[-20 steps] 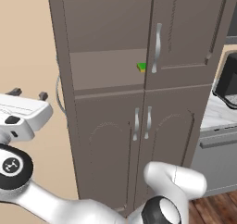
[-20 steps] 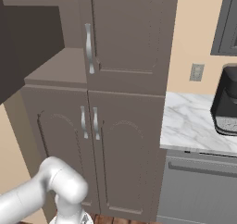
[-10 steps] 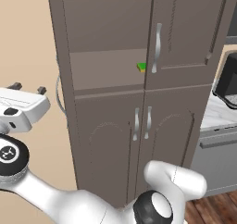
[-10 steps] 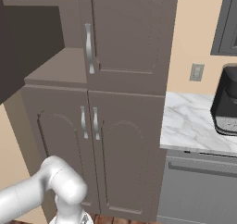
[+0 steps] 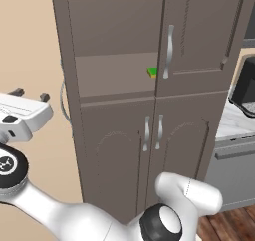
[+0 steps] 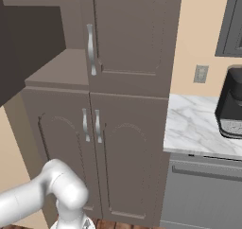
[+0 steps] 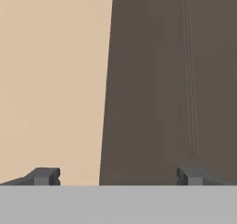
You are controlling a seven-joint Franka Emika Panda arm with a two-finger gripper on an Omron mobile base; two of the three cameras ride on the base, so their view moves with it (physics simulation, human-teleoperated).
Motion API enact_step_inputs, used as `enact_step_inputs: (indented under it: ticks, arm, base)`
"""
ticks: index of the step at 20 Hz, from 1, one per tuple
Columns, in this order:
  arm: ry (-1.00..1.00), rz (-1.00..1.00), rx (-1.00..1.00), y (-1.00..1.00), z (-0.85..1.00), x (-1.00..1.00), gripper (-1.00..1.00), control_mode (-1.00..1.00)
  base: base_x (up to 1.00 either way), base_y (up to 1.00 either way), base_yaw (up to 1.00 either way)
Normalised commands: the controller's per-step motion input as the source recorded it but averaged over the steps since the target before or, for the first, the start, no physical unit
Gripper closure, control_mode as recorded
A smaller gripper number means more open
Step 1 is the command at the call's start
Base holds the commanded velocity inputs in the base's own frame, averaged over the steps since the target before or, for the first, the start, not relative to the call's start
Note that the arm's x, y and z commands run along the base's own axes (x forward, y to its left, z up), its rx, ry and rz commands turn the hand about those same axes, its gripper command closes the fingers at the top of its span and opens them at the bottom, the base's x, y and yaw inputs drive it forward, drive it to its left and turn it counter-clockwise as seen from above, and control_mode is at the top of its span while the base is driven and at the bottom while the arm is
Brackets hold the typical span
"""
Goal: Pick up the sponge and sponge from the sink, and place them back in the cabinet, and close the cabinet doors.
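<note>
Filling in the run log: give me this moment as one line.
tool: open, empty, left of cabinet | sponge: on shelf | upper left door: open | upper right door: shut

One sponge — four doors
</note>
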Motion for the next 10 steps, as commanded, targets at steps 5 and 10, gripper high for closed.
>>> enact_step_inputs:
  ticks: [5, 10]
  arm:
    - [0.0, -0.1, 0.0, -0.07, 0.0, 0.0, -1.0, -1.0]
    - [0.0, -0.11, 0.0, -0.11, 0.0, 0.0, -1.0, -1.0]
  base:
    - [0.0, 0.0, 0.0]
    - [0.0, 0.0, 0.0]
